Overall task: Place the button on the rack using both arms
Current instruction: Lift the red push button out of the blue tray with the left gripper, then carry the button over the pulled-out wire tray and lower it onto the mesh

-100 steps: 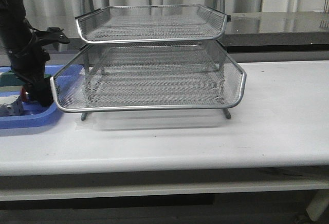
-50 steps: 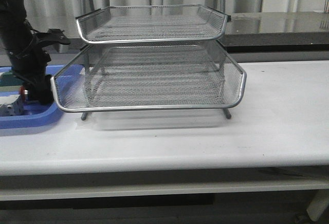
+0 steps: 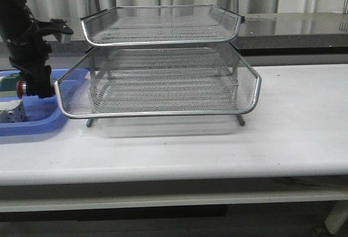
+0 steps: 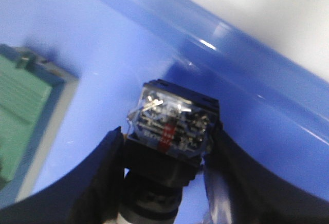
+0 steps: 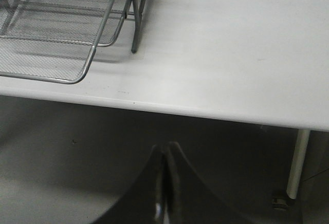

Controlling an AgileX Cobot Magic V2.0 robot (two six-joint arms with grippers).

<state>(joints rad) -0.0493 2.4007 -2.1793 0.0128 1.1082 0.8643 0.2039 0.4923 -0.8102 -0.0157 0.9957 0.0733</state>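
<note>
My left gripper (image 3: 30,89) is shut on the button (image 3: 20,88) and holds it just above the blue tray (image 3: 38,122), left of the rack (image 3: 163,74). The button's red cap points left in the front view. In the left wrist view the button (image 4: 172,126) sits between my two dark fingers (image 4: 103,178), its clear and black rear block facing the camera. My right gripper (image 5: 164,175) is shut and empty, above and in front of the table edge, out of the front view. The rack's corner shows in the right wrist view (image 5: 61,34).
A green-topped block (image 4: 23,111) lies in the blue tray (image 4: 241,54) near the button. A small white block (image 3: 12,113) lies in the tray's front part. The white table (image 3: 293,117) stretches right of the rack. A table leg (image 5: 298,162) stands at the right.
My left gripper has risen with the button, lifting it up off the blue tray's floor. The right arm has not moved.
</note>
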